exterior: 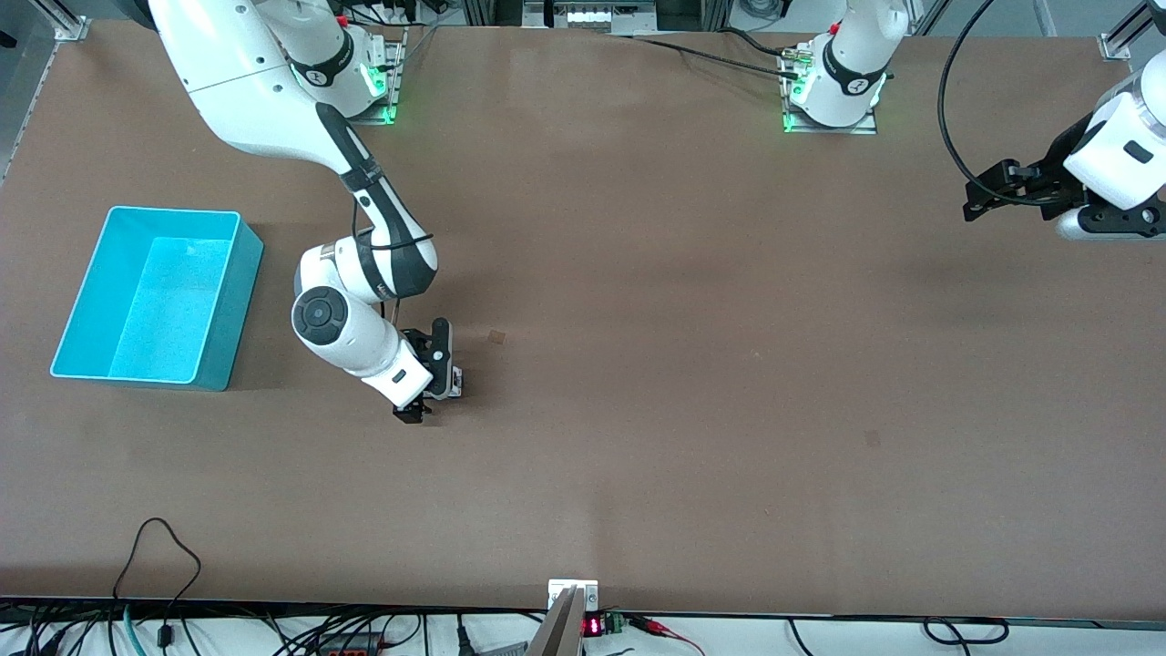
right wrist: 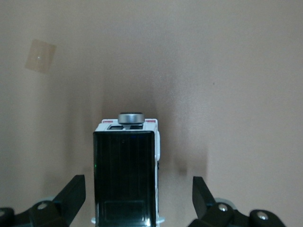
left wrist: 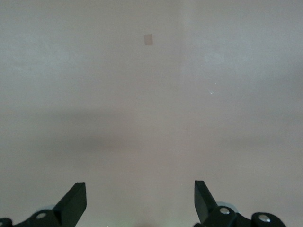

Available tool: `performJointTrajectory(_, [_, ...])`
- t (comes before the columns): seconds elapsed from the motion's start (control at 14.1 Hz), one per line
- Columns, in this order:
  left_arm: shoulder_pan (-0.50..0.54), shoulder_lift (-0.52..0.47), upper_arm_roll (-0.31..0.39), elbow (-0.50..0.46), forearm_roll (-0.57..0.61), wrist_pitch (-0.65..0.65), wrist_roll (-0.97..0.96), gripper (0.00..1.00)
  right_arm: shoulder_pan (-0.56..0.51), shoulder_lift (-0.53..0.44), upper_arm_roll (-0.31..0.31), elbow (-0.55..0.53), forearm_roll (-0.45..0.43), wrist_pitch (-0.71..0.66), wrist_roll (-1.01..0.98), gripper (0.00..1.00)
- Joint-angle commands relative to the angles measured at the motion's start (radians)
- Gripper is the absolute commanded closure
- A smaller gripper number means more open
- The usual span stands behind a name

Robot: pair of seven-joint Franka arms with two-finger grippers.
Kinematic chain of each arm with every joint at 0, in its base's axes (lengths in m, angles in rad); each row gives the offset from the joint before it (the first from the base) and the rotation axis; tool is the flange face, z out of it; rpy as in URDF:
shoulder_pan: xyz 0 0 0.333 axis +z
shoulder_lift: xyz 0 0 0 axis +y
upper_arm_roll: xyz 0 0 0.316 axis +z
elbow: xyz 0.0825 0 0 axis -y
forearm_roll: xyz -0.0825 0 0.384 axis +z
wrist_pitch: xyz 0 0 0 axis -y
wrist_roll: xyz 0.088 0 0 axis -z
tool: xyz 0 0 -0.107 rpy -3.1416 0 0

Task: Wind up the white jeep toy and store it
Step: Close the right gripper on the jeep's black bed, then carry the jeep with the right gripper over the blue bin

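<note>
The white jeep toy (right wrist: 125, 175), with a black roof and a spare wheel at one end, stands on the brown table. It shows as a small white edge beside the right hand in the front view (exterior: 453, 382). My right gripper (right wrist: 137, 198) is low over it, open, with one finger on each side and a gap to both; it also shows in the front view (exterior: 428, 375). My left gripper (exterior: 979, 193) waits open and empty in the air at the left arm's end of the table, with only bare table under it in the left wrist view (left wrist: 139, 198).
A cyan bin (exterior: 232, 310) stands empty at the right arm's end of the table, beside the right arm's elbow. A small tape patch (exterior: 496, 337) lies on the table close to the jeep.
</note>
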Motion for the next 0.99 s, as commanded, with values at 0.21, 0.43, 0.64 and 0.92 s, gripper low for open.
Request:
performJointTrajectory(0.21, [0.004, -0.01, 0.0, 0.003, -0.014, -0.015, 0.008, 0.0, 0.005, -0.011, -0.002, -0.011, 0.03, 0.008, -0.013, 0.59])
performJointTrajectory(0.43, [0.004, -0.01, 0.0, 0.003, -0.014, -0.015, 0.008, 0.0, 0.005, -0.019, -0.002, -0.008, 0.03, 0.006, -0.023, 0.71])
performJointTrajectory(0.64, [0.006, -0.01, 0.0, 0.003, -0.014, -0.015, 0.008, 0.0, -0.001, -0.055, -0.005, 0.0, 0.03, -0.001, -0.024, 0.77])
performJointTrajectory(0.92, [0.004, -0.01, -0.001, 0.003, -0.014, -0.015, 0.008, 0.0, -0.01, -0.137, -0.044, 0.0, 0.027, -0.038, 0.03, 1.0])
